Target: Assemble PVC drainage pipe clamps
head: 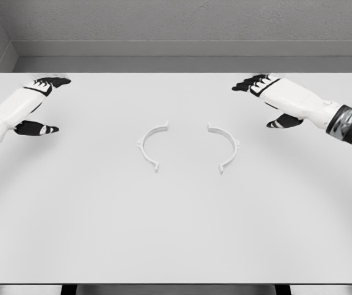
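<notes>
- I see two white curved plastic clamp halves — left half (150, 146), right half (225, 147) — lying apart mid-table (176, 233), open sides facing.
- Left hand (37, 101) and right hand (267, 98) hover far out, fingers released — nothing grasped.
- Next I judge: reach inward, grip each half.

Two white half-ring clamps lie flat mid-counter (176, 233), apart, open sides facing each other: the left clamp half (150, 146) and the right clamp half (226, 147). The left robot hand (40, 101) and right robot hand (265, 98) hover wide of them, fingers spread, holding nothing.
</notes>
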### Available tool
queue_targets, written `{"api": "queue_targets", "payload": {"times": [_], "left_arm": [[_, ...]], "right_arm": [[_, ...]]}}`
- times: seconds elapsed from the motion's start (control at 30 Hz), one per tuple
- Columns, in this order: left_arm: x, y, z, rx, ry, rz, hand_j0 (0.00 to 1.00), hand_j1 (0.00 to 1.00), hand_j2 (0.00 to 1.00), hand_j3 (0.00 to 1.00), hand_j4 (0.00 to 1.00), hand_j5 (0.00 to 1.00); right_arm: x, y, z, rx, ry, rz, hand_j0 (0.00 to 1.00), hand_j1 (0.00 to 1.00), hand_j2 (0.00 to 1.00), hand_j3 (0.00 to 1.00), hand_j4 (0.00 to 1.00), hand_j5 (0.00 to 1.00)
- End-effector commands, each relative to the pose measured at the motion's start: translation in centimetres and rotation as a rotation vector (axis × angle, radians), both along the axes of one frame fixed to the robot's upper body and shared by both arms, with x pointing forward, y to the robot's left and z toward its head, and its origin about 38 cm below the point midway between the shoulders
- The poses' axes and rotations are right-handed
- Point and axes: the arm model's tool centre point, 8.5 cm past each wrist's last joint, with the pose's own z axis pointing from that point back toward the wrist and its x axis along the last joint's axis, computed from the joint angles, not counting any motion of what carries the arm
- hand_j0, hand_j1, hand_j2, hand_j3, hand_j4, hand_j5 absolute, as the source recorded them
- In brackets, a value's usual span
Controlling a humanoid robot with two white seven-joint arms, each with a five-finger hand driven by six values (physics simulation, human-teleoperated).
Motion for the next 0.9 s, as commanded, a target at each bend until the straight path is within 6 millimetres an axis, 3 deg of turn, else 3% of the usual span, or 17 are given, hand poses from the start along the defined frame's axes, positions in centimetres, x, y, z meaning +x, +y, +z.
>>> {"api": "queue_targets", "payload": {"times": [0.0, 0.23, 0.57, 0.73, 0.87], "left_arm": [[0.4, -0.7, -0.9, -0.022, 0.019, 0.0, 1.0, 1.0, 1.0, 1.0, 1.0, 1.0], [1.0, -3.0, -1.0, -0.049, 0.014, -0.039, 1.0, 1.0, 1.0, 1.0, 1.0, 1.0], [1.3, -4.2, -0.6, -0.061, 0.0, -0.066, 1.0, 1.0, 1.0, 1.0, 1.0, 1.0], [1.3, -6.5, 0.5, -0.078, -0.036, -0.121, 1.0, 1.0, 1.0, 1.0, 1.0, 1.0], [0.8, -9.5, 0.5, -0.087, -0.044, -0.196, 1.0, 1.0, 1.0, 1.0, 1.0, 1.0]], "right_arm": [[0.4, 1.5, -1.9, 0.045, 0.052, -0.002, 1.0, 1.0, 1.0, 1.0, 1.0, 1.0], [0.5, 2.0, -2.5, 0.055, 0.08, -0.027, 1.0, 1.0, 1.0, 1.0, 1.0, 1.0], [0.0, 1.9, -3.5, 0.052, 0.105, -0.025, 1.0, 1.0, 1.0, 1.0, 1.0, 1.0], [0.2, 1.5, -4.4, 0.053, 0.131, -0.042, 1.0, 1.0, 1.0, 1.0, 1.0, 1.0], [0.4, 1.4, -5.3, 0.06, 0.157, -0.052, 1.0, 1.0, 1.0, 1.0, 1.0, 1.0]]}}
